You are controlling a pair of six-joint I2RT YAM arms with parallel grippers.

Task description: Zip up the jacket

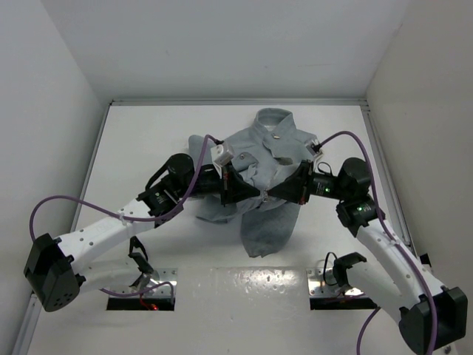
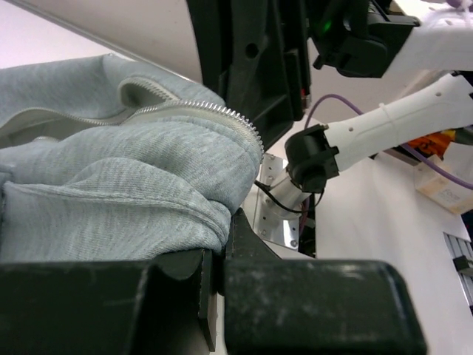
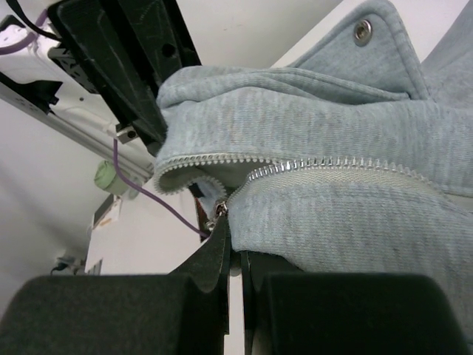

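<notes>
The grey jacket (image 1: 270, 222) lies on the white worktop (image 1: 140, 140), in the middle and a bit to the far side. Its collar (image 1: 270, 118) points to the far wall. A small shiny snap (image 1: 276, 135) sits just below the collar. The bottom of the jacket points to the arms' bases.

The left arm (image 1: 103, 222) and the right arm (image 1: 384, 244) reach in from the sides and meet over the front of the jacket. The left gripper (image 1: 247, 194) and the right gripper (image 1: 281, 191) are tip to tip there, very close together. The cloth is bunched up around them.

In the left wrist view, the left jaws are clenched on a thick fold of the jacket. The grey cloth goes down into the thin gap between them. A row of zip teeth (image 2: 222, 111) runs along the edge of the cloth above and curls over at the end. The black right gripper stands just behind that edge.

In the right wrist view, the right jaws are clenched too, with only a thin line between them. They seem to pinch the jacket at the zip. A tiny metal bit (image 3: 220, 211) sits right at their tips, where two rows of teeth come together. From there the rows run close together to the right. I cannot tell if they are locked. To the left, one row curls away. A purple cable (image 3: 148, 194) hangs behind.
</notes>
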